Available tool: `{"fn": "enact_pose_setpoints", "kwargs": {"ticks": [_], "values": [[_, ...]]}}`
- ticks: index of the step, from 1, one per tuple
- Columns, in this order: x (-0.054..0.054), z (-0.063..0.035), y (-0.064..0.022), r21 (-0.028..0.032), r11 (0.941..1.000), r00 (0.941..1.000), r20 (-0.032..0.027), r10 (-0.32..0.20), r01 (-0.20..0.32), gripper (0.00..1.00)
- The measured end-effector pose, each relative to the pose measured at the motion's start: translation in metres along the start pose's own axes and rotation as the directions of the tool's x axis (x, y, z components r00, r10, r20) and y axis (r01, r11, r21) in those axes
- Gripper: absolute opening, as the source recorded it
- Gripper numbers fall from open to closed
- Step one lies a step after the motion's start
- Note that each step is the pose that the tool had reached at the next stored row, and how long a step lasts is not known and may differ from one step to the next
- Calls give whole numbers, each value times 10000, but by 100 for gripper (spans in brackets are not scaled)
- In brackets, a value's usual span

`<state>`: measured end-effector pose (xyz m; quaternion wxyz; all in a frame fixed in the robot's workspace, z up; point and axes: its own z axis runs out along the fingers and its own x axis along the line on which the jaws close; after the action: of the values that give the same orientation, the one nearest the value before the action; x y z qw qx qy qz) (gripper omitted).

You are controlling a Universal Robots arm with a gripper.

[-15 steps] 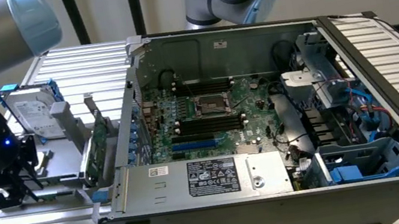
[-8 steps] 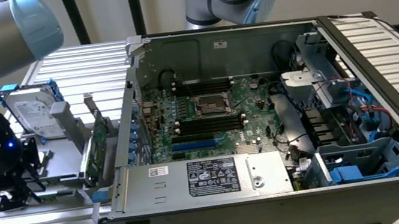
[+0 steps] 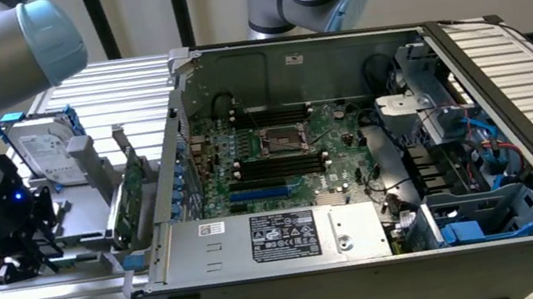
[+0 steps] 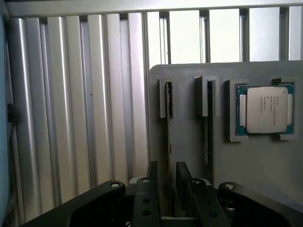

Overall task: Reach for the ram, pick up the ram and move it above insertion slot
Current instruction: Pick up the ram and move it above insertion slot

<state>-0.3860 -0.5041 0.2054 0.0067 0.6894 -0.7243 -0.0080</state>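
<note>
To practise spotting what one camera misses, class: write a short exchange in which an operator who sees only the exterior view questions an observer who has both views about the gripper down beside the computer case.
Operator: Is the gripper lined up with the ram?
Observer: Yes. The ram stands on edge in a slot of the gray holder, in line with the gap between the open fingers.
Operator: Does that holder carry anything else?
Observer: A CPU lies flat in a recess at the holder's far corner, apart from the slots.
</note>
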Motion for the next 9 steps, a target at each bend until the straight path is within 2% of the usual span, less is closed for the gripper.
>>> {"fn": "enact_pose_setpoints", "kwargs": {"ticks": [9], "values": [[-22, 32, 11, 1, 10000, 10000, 0, -13, 13, 31]]}}
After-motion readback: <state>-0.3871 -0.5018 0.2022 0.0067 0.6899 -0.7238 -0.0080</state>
